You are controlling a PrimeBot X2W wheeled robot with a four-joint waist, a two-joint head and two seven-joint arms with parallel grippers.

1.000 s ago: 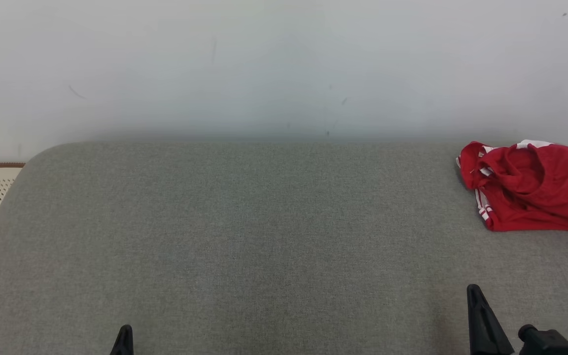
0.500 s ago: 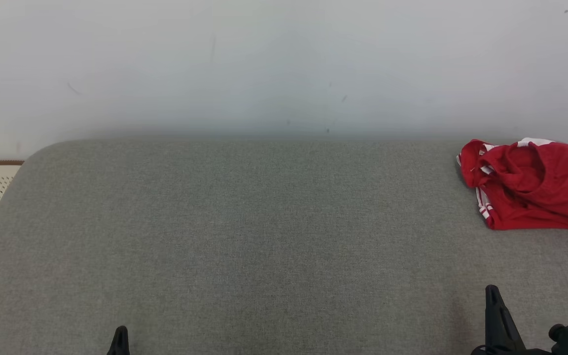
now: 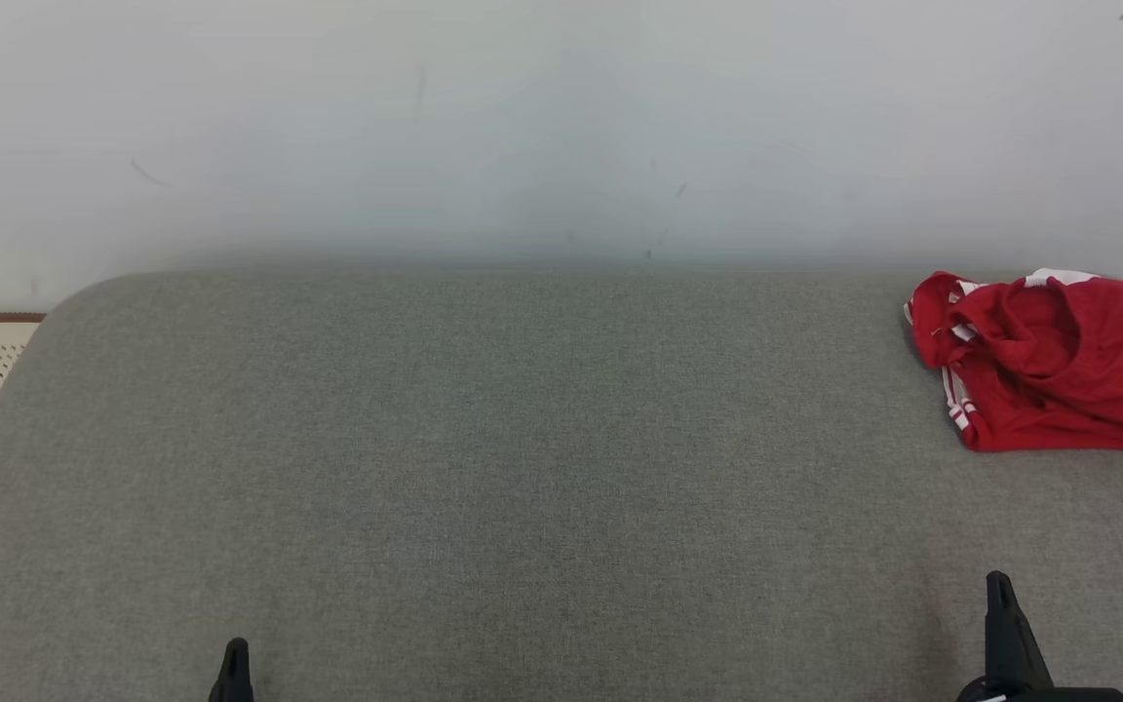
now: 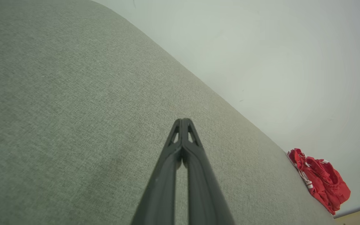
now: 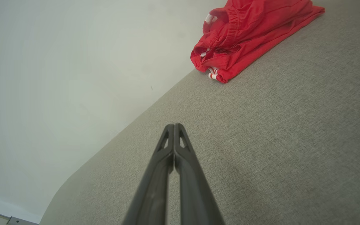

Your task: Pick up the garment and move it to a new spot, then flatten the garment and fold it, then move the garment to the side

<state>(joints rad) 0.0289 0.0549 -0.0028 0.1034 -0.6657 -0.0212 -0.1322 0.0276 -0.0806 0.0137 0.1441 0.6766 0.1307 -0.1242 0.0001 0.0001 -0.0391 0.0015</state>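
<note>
You are looking over a wide grey fabric surface (image 3: 522, 468). The red garment (image 3: 1049, 361) is sitting at its far right by the wall, rumpled on top yet straight along its near edge. That is fitting either a heap awaiting pickup or a fold set aside. The left hand (image 3: 234, 655) and right hand (image 3: 1000, 595) are hovering at the near edge, well clear of it, fingers pressed together, gripping nothing.
</note>
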